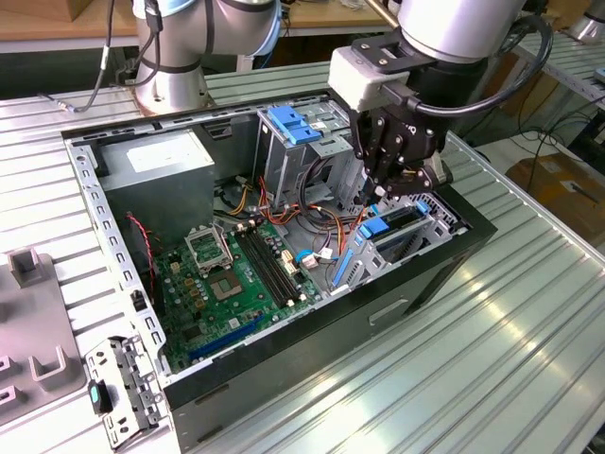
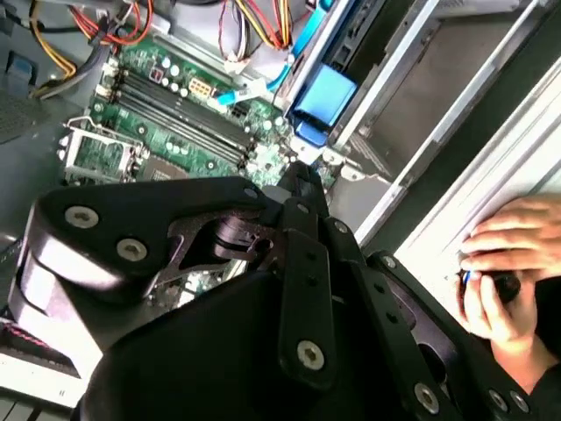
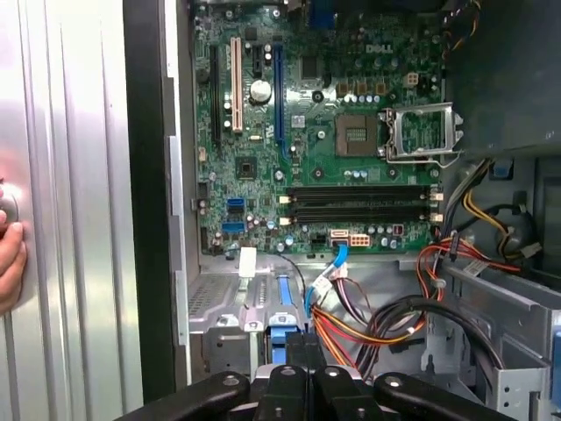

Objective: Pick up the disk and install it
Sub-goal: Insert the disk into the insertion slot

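The disk point(image 1: 386, 226), grey metal in a bright blue carrier, sits in the low drive bay at the exterior view's right end of the open computer case point(image 1: 416, 284). Its blue end also appears in the second wrist view point(image 2: 324, 95) and in the first wrist view point(image 3: 282, 326). My gripper point(image 1: 371, 201) hangs just above the disk's blue end, its black fingertips point(image 2: 302, 178) pressed together with nothing visible between them. In the first wrist view the gripper point(image 3: 304, 345) stands right over the blue carrier; whether it touches the carrier is not clear.
The green motherboard point(image 1: 236, 274) lies on the case floor, with bundled red, yellow and black cables point(image 3: 377, 320) beside the bay. A tall metal cage with a blue latch point(image 1: 295, 123) and a power supply point(image 1: 161, 168) stand behind. A person's hand point(image 2: 513, 254) rests outside the case wall.
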Robot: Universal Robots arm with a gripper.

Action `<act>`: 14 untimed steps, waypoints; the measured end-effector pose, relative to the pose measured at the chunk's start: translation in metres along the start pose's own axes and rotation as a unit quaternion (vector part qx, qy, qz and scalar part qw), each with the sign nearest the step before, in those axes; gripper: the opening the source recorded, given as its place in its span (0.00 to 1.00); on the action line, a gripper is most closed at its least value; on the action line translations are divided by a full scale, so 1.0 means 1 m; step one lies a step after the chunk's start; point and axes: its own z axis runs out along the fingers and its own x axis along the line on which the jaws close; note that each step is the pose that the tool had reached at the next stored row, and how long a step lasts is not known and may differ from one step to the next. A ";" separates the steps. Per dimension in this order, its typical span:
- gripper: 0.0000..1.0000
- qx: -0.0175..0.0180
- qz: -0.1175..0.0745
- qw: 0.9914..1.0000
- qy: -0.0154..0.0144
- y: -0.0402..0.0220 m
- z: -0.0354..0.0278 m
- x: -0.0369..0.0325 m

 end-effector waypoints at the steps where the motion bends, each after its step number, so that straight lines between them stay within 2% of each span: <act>1: 0.11 -0.001 0.000 1.000 0.000 -0.0023 0.0013 -0.0001; 3: 0.11 -0.004 0.000 1.000 0.000 -0.0074 0.0043 -0.0002; 4: 0.11 -0.006 0.000 1.000 0.000 -0.0120 0.0068 -0.0002; 7: 0.11 -0.015 0.001 1.000 0.001 -0.0277 0.0152 -0.0005; 8: 0.11 -0.017 0.001 1.000 0.001 -0.0290 0.0156 -0.0006; 14: 0.11 -0.017 0.001 1.000 0.001 -0.0290 0.0159 -0.0005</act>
